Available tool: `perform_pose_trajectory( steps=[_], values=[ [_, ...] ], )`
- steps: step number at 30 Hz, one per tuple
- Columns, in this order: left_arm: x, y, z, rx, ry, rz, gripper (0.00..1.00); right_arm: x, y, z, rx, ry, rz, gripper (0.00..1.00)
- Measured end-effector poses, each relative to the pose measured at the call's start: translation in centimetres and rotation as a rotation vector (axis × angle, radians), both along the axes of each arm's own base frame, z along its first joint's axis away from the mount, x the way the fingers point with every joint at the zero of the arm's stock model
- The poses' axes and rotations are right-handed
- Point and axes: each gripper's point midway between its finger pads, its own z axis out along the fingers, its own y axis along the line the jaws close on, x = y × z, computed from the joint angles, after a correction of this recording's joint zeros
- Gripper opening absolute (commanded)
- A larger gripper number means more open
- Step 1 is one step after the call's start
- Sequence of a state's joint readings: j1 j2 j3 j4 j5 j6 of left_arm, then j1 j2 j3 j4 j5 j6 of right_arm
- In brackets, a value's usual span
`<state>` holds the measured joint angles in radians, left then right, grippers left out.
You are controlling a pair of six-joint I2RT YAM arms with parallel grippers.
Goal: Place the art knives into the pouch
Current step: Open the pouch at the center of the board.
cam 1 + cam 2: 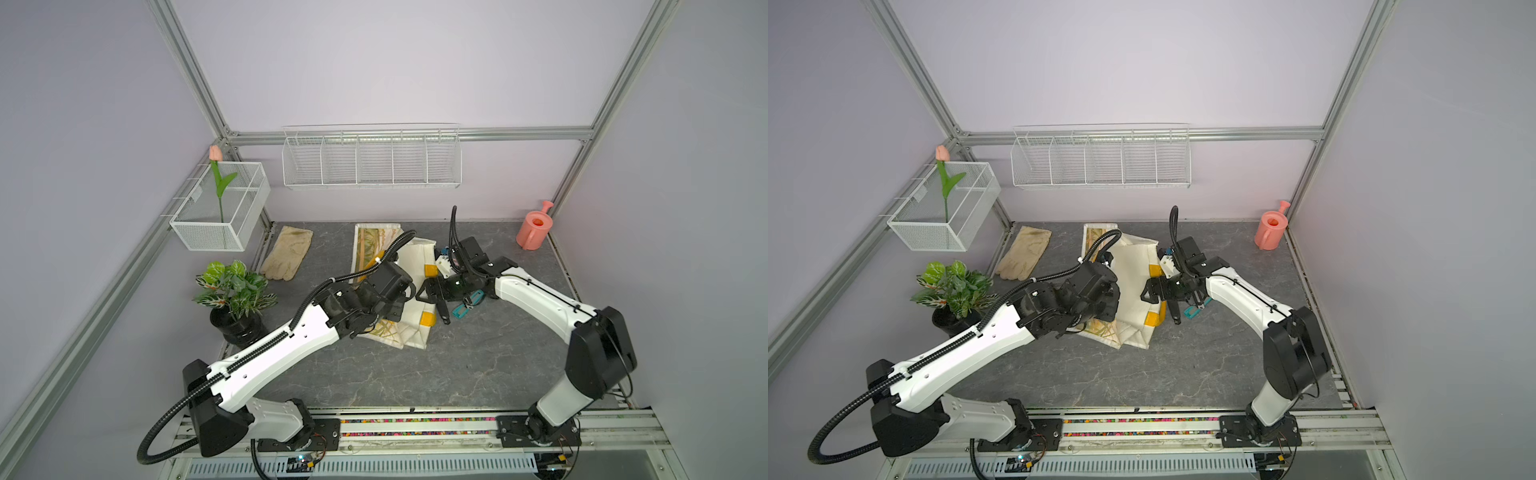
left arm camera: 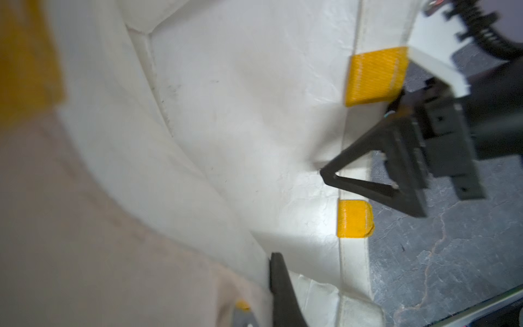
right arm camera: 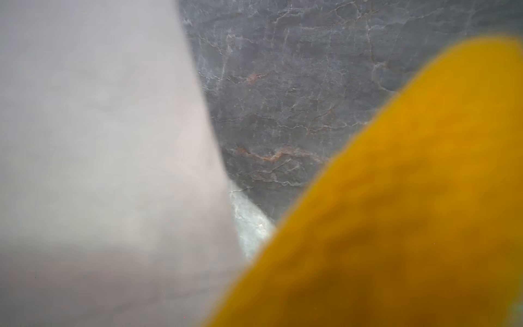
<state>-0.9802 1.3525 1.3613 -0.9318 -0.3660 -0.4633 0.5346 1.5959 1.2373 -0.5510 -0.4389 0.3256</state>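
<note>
We see the pouch point(image 1: 415, 259) point(image 1: 1133, 286) lying on the dark stone-patterned table point(image 1: 374, 374), toward the back and middle, with its mouth turned to the right arm. It lies open enough that the plain cream inside shows, and that cloth and the sewn ends of a yellow handle point(image 2: 373, 79) are all we can make out there. The left gripper point(image 2: 276, 266) is over the pouch, hidden under its wrist in both top views. Its jaws are pressed together, and cream cloth lies against the one finger we see in the left wrist view, though we cannot tell whether cloth is pinched. The right gripper point(image 1: 428, 294) point(image 1: 1152, 291) is at the mouth, one triangular finger point(image 2: 362, 143) touching the rim between the two handle ends; we cannot tell whether it is spread or closed. A teal tool, which we take for the art knife point(image 1: 458, 312) point(image 1: 1191, 312), lies on the table just beside the mouth, under the right wrist and outside the pouch. On the left wall a white mesh basket point(image 1: 208, 237) holds a pink tulip point(image 1: 215, 153) standing upright. On the back wall hangs a wire rack point(image 1: 372, 166) of five compartments. A black pot point(image 1: 237, 328) holds a leafy plant point(image 1: 230, 286), near a cream glove point(image 1: 286, 253), and a pink watering can point(image 1: 533, 230) stands in the far right corner
</note>
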Motion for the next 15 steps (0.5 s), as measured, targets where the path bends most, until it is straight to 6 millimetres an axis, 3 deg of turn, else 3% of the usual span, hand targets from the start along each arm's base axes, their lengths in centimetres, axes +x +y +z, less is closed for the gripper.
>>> perform_pose_trajectory(
  steps=[3, 6, 11, 15],
  values=[
    [0.4, -0.3, -0.6, 0.013, 0.009, 0.005, 0.00, -0.9, -0.2, 1.4, 0.063, -0.045, -0.016, 0.90],
    [0.7, -0.8, -0.1, -0.003, 0.006, 0.001, 0.00, -1.4, -0.3, 1.4, 0.093, -0.062, -0.029, 0.90],
    [1.0, -1.7, 2.1, -0.067, -0.021, -0.010, 0.00, -0.5, -0.2, 0.8, 0.094, -0.078, -0.064, 0.88],
    [0.8, -1.8, 3.0, -0.100, -0.029, -0.014, 0.00, 0.3, -0.1, 0.2, 0.108, -0.101, -0.095, 0.78]
  ],
)
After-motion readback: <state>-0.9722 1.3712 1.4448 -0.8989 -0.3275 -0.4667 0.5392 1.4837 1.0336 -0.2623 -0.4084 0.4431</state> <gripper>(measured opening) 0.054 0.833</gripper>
